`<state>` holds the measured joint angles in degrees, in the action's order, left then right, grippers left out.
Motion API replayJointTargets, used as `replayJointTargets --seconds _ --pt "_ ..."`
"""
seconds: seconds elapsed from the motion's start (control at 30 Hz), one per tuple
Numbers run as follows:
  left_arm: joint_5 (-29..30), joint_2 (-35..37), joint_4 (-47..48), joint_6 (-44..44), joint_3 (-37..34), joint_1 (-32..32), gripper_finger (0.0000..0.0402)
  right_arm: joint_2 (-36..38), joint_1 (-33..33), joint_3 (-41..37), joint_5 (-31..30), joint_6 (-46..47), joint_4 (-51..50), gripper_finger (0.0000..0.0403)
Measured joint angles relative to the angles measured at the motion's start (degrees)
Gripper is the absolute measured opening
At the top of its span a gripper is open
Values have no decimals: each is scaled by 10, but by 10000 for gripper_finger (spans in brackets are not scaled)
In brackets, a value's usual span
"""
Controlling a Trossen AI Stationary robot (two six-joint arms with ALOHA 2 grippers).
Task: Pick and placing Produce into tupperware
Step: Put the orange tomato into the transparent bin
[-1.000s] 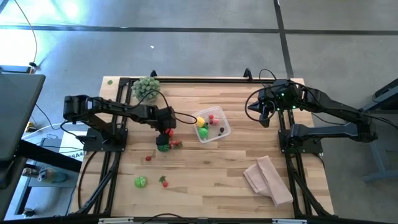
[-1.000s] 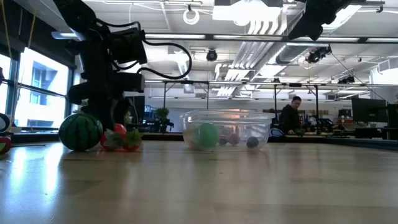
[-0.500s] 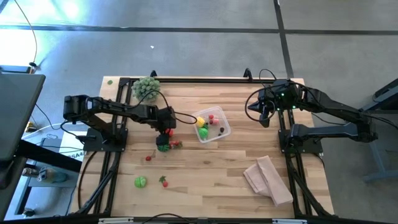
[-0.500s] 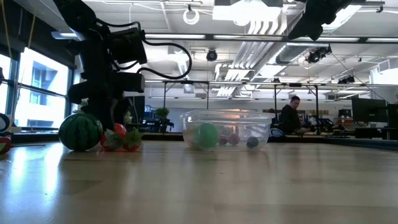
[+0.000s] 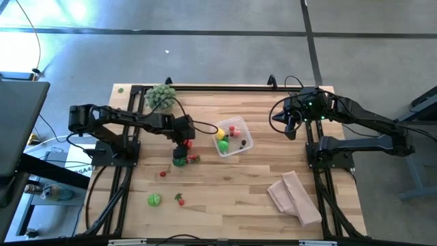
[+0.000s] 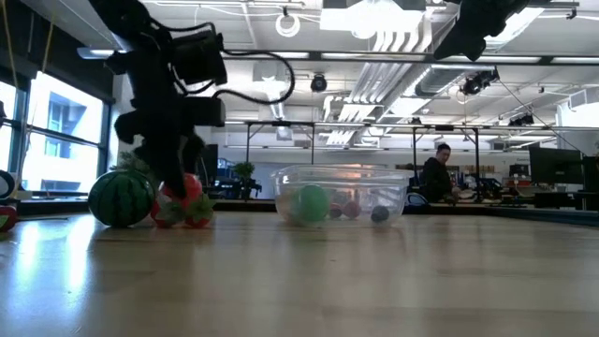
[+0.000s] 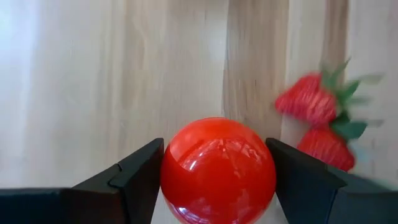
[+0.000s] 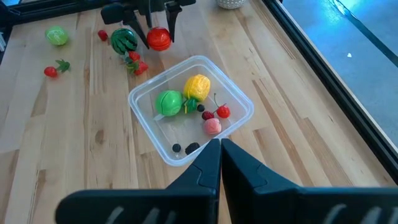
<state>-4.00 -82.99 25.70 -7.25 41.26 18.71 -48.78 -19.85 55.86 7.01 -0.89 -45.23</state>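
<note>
My left gripper (image 5: 184, 145) is shut on a shiny red ball of produce (image 7: 217, 171), left of the tupperware (image 5: 232, 138). The clear tupperware holds a yellow piece, a green ball, a pink one, cherries and dark berries (image 8: 189, 109). A toy watermelon (image 6: 120, 198) and two strawberries (image 7: 308, 102) lie on the table under and beside my left gripper. A green ball (image 5: 154, 199) and small red pieces (image 5: 162, 173) lie nearer the front. My right gripper (image 8: 219, 146) hangs shut, high up to the right of the tupperware. My left gripper pinches the red ball between its two fingers, one on each opposite side (image 7: 169, 168). The fingers come steeply from above, slanting down. The ball sits between the fingertips (image 6: 187, 185), a little above the tabletop and beside the strawberries.
A pale-green spiky plant (image 5: 160, 96) stands at the far left. A tan folded cloth (image 5: 295, 197) lies at the near right. Bare wood shows between the tupperware and the cloth. A person sits in the room far behind the table (image 6: 436, 176).
My left gripper has risen a little with the red ball, which has come up off the table beside the watermelon and strawberries. Those stay where they were.
</note>
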Motion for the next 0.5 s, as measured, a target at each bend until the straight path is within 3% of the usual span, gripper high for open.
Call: replayJointTargets --seconds 0.23,0.5 --pt "1 49 27 -21 59 0 250 0 0 0 0 0 0 4" --pt "2 97 -21 -82 150 0 253 0 0 0 0 0 0 4"
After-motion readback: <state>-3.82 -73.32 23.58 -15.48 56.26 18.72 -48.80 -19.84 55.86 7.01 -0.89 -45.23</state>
